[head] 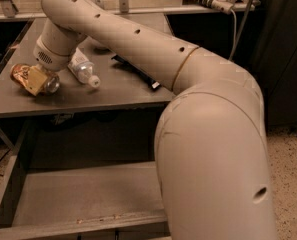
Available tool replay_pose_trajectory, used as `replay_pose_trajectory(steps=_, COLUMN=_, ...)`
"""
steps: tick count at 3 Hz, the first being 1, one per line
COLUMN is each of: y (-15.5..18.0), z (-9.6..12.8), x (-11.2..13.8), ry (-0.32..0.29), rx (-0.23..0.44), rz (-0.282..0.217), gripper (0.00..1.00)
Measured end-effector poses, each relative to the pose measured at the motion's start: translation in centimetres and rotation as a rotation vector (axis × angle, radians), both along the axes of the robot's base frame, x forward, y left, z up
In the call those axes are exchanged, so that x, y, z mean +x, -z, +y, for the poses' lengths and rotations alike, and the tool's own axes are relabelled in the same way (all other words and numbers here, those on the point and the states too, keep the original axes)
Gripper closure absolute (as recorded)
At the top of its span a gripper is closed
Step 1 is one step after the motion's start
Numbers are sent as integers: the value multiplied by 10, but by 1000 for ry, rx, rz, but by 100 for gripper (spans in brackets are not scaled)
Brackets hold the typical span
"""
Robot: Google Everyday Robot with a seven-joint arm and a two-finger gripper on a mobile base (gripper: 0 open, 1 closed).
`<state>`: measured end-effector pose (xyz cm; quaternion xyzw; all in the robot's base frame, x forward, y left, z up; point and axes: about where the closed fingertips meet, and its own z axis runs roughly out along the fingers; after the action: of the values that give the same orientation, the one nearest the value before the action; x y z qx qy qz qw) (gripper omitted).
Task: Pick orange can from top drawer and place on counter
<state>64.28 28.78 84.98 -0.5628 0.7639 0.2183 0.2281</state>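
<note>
The orange can (19, 73) lies tilted at the left end of the counter (113, 91), low over its surface or resting on it. My gripper (36, 80) is at the can, with a tan finger pad across its body, and is opening. The arm reaches in from the lower right and fills much of the view. The top drawer (88, 194) is pulled open below the counter, and the part that shows holds nothing. The arm hides its right side.
A clear plastic bottle (83, 69) with a white cap lies on the counter just right of the gripper. A flat black object (138, 70) lies further right. A power strip with cables (210, 0) sits at the back right. Speckled floor shows at the right.
</note>
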Motion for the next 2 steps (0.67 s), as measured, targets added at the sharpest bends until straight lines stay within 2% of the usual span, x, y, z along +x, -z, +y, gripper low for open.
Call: replay_pose_trajectory(steps=2, y=0, z=0, x=0, ry=0, rx=0, rz=0, gripper=0)
